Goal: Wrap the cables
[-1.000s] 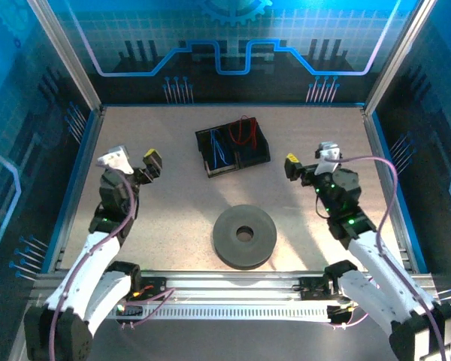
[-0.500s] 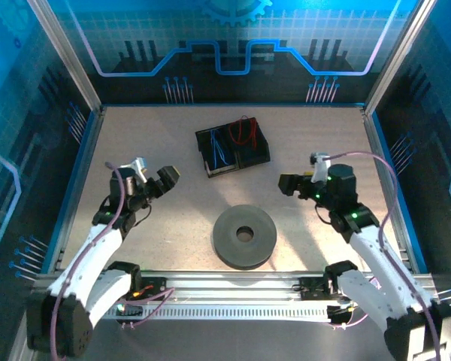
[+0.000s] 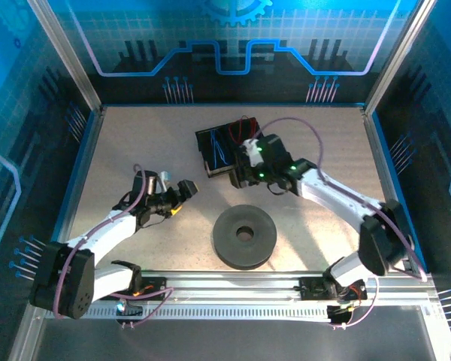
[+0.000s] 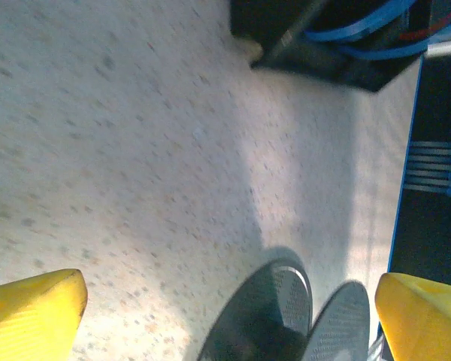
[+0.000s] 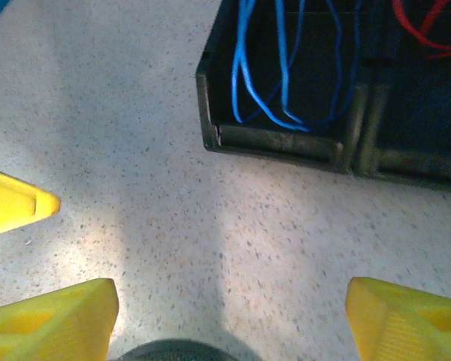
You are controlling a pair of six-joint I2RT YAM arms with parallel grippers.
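Note:
The blue cable [image 3: 218,148] and the red cable [image 3: 244,129] lie loose in separate compartments of a black tray [image 3: 208,167]. My right gripper [image 3: 239,177] hangs open just in front of the tray's near edge, over bare table. Its wrist view shows the blue cable [image 5: 278,71] and the red cable [image 5: 430,21] ahead of the open right gripper [image 5: 229,323], apart from both. My left gripper [image 3: 183,189] is open, low over the table to the left of a grey spool [image 3: 244,235]. In its wrist view the left gripper [image 4: 229,316] holds nothing, and the blue cable [image 4: 361,28] is far ahead.
The grey ring-shaped spool [image 4: 278,316] lies flat on the table's near middle, its rim [image 5: 173,350] just on the near side of the right gripper. A yellow finger of the left gripper [image 5: 15,204] shows at the right wrist view's left edge. Walls and metal rails enclose the table.
The right arm has swung left across the table to the tray's front edge. The left arm has reached right and lower, toward the spool. The cables and the spool have not moved.

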